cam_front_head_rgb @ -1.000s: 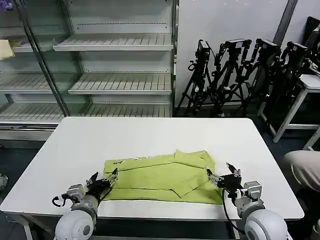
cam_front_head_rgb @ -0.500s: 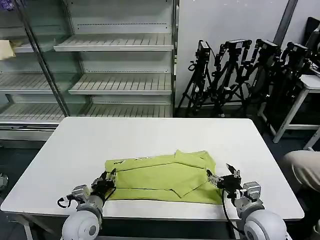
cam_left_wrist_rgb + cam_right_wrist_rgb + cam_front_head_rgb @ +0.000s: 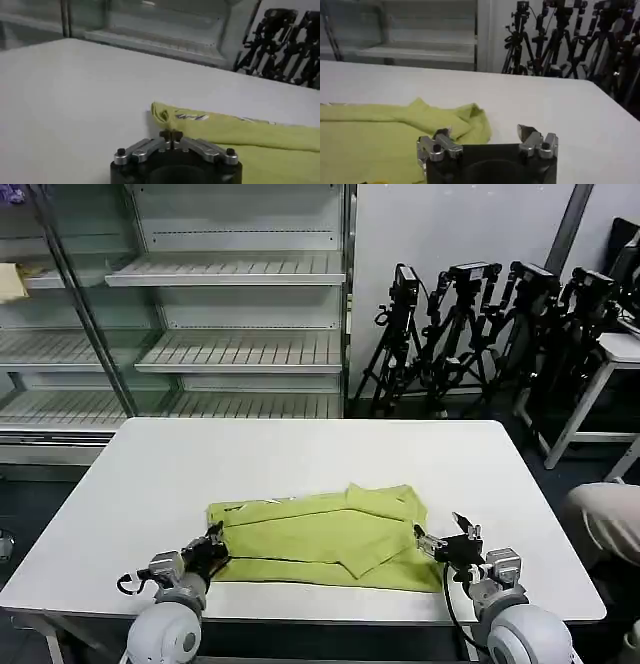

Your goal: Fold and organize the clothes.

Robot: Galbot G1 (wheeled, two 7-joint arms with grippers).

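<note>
The clothes are one lime yellow-green T-shirt (image 3: 320, 536) lying partly folded and flat on the white table (image 3: 300, 454), towards its front edge. A bit of white print shows near the shirt's left corner (image 3: 192, 117). My left gripper (image 3: 213, 540) sits low at that left edge, shut (image 3: 171, 134) with its tips pinched together right at the fabric's border. My right gripper (image 3: 443, 534) rests at the shirt's right end, open (image 3: 484, 136). One of its fingers (image 3: 440, 137) is over the bunched sleeve (image 3: 470, 122) and the other is over bare table.
Metal shelves (image 3: 230, 349) stand behind the table. Black camera tripods (image 3: 480, 334) crowd the back right, next to another white table (image 3: 622, 349). A beige fabric thing (image 3: 605, 519) sits at the right edge. Bare tabletop lies beyond the shirt.
My left gripper slid a little right up to the shirt's left edge and went from open to shut there. The right gripper stayed put and open.
</note>
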